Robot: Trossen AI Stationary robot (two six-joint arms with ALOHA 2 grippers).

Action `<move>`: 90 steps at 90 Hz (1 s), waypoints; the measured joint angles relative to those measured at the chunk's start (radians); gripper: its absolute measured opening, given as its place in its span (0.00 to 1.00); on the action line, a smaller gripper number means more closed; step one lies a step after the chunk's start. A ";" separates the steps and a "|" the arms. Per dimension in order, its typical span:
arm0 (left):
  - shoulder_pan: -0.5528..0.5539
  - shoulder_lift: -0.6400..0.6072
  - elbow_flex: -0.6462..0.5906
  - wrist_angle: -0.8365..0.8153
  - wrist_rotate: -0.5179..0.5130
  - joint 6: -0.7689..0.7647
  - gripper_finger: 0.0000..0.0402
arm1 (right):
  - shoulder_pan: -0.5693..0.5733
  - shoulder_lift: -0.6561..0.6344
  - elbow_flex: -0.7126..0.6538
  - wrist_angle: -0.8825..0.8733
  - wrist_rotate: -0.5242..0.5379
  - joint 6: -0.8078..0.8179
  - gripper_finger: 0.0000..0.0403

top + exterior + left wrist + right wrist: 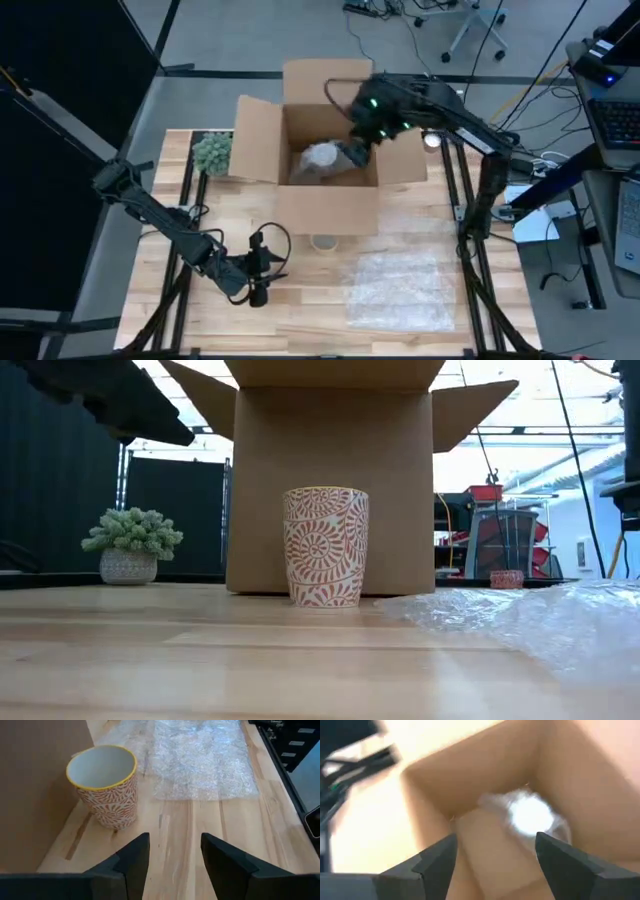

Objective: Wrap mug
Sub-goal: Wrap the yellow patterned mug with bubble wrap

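Wooden worktop (300, 300): patterned mug (103, 784) stands upright beside the cardboard box (330, 150), ahead of the nearer, released left end effector (172, 860); right end effector (495, 852), released, hovers over the box.

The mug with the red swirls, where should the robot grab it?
Best by the rim. The mug stands upright and open-topped, with no handle showing, so one finger could go inside and one outside. The box is close behind it, so coming from above looks safest. The left pincer is open and nearby.
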 joint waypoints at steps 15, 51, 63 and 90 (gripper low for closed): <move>0.000 0.000 0.000 0.003 0.009 -0.002 0.41 | 0.188 -0.039 0.000 -0.104 0.063 0.069 0.62; -0.005 0.000 0.000 0.009 0.039 -0.046 0.41 | 0.765 -0.052 -0.047 -0.119 0.494 0.438 0.62; -0.015 0.000 0.000 0.018 0.039 -0.089 0.41 | 0.910 -0.051 -0.171 -0.119 0.612 0.631 0.62; -0.048 0.000 0.000 0.089 0.038 -0.135 0.41 | 1.097 -0.048 -0.658 0.066 0.615 1.060 0.62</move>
